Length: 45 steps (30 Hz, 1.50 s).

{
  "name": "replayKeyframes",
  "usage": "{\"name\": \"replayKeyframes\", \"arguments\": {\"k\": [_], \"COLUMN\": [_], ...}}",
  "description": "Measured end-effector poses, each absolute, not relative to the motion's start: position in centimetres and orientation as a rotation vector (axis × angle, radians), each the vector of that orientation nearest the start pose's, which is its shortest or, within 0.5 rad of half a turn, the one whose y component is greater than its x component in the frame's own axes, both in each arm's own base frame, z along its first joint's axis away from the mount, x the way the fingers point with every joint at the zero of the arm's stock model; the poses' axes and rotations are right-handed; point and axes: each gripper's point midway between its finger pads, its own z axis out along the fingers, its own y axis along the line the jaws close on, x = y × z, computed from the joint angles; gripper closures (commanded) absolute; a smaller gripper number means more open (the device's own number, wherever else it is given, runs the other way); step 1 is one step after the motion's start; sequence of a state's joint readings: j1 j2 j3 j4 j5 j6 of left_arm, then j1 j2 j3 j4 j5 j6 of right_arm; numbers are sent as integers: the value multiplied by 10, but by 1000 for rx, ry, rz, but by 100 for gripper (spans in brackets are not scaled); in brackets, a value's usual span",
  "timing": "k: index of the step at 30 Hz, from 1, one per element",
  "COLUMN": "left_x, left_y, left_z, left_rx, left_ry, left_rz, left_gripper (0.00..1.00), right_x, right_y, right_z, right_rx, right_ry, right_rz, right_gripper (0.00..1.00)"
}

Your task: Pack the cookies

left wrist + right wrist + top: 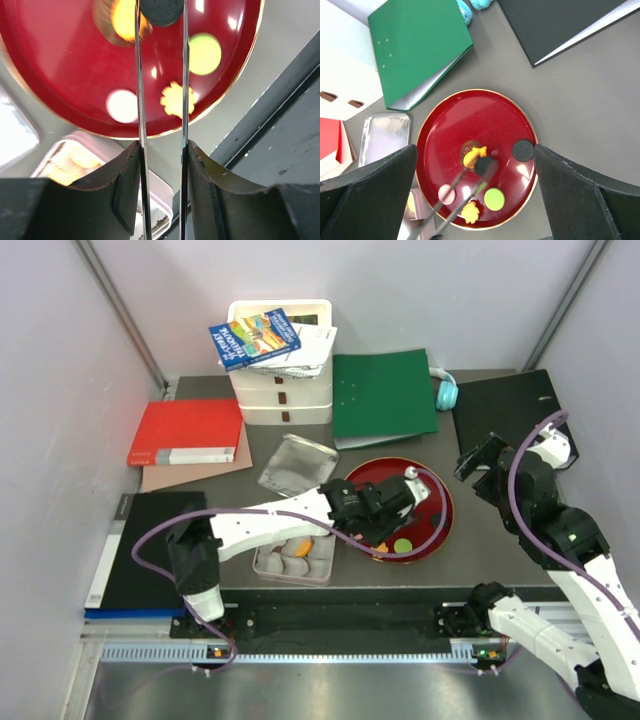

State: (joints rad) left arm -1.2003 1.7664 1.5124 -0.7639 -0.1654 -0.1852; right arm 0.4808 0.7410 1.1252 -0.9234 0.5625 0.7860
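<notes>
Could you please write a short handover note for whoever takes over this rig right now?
Left gripper: shut on a black cookie over the red plate; I cannot tell if it is lifted.
Right gripper: open, empty, hovering to the right of the plate.
On the plate: a second black cookie, two orange flower cookies, a brown cookie, a pink cookie and a green cookie.
Done: a few cookies lie in the tin beside the plate; its lid lies off, farther back.
Left: move the held cookie to the tin, then the other six, then probably the lid.
</notes>
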Motion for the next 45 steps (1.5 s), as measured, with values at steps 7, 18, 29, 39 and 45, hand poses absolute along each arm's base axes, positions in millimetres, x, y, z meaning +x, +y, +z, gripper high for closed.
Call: {"name": "replayKeyframes", "arguments": {"k": [7, 18, 29, 39, 45], "left_x": [185, 176, 154, 137, 132], "left_y": [-382, -290, -193, -147, -140], "left_z": [215, 250, 240, 220, 207], "left_rx": [1060, 815, 494, 291, 258], "left_ry": [2157, 2194, 2307, 2395, 2426], "left_rz": [-378, -253, -130, -60, -38], "left_gripper": [58, 57, 57, 58, 58], "right_x": [233, 247, 269, 268, 271], "right_y": [48, 63, 92, 103, 107], "right_z": [287, 269, 235, 206, 205], "right_rx": [615, 580, 523, 490, 485], "right_ry": [1945, 1998, 2089, 2165, 2167], "right_rz": [221, 224, 281, 302, 314], "right_gripper": [1, 1, 1, 1, 1]}}
